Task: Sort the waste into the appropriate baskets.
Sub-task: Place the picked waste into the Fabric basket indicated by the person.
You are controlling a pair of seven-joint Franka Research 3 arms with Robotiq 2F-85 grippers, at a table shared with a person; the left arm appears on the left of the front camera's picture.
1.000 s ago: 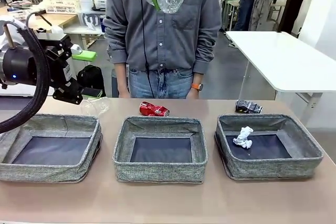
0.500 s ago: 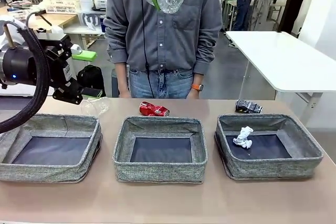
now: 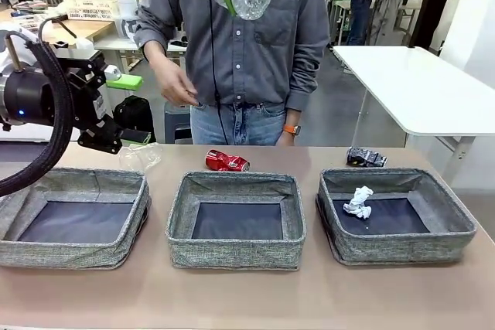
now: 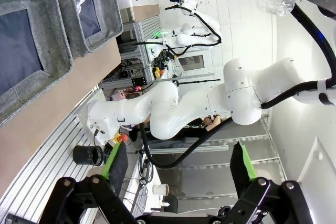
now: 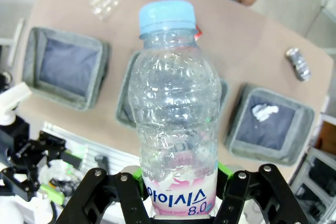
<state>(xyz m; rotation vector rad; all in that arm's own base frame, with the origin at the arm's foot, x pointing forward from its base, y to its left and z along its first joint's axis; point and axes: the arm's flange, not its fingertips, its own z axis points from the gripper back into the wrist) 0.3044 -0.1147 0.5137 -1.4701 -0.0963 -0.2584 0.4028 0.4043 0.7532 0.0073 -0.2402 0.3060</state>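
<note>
Pinching with the right gripper [image 5: 178,183], black jaws and green pads pressing in on the pinkish label of the blue-capped bottle [image 5: 176,103]. Holding that bottle high over the table [image 3: 247,295], its smooth round blue cap [image 5: 167,18] pointing away toward the person in the right wrist view; clear, dimpled, thin plastic with rounded shoulders.

Hovering with the left gripper [image 3: 128,110] spread wide, nothing between its flat green pads, high above the table. Hanging well away from a flattened clear bottle [image 3: 141,157], crinkled and glassy, lying on the tabletop just behind the left basket.

Sitting in a row on the smooth tan surface: three rectangular soft-sided baskets of coarse grey woven fabric, each with a dark flat bottom. Resting inside the right basket [image 3: 398,178], a crumpled white paper wad [image 3: 358,202].

Lying on its side just behind the middle basket, a crushed red can [image 3: 227,161], dented and shiny. Lying behind the far rim of the right basket, a crushed dark can [image 3: 365,158].

Standing at the far side, a person in a grey shirt and jeans, raising one hand [image 3: 174,83] in front of the torso.
</note>
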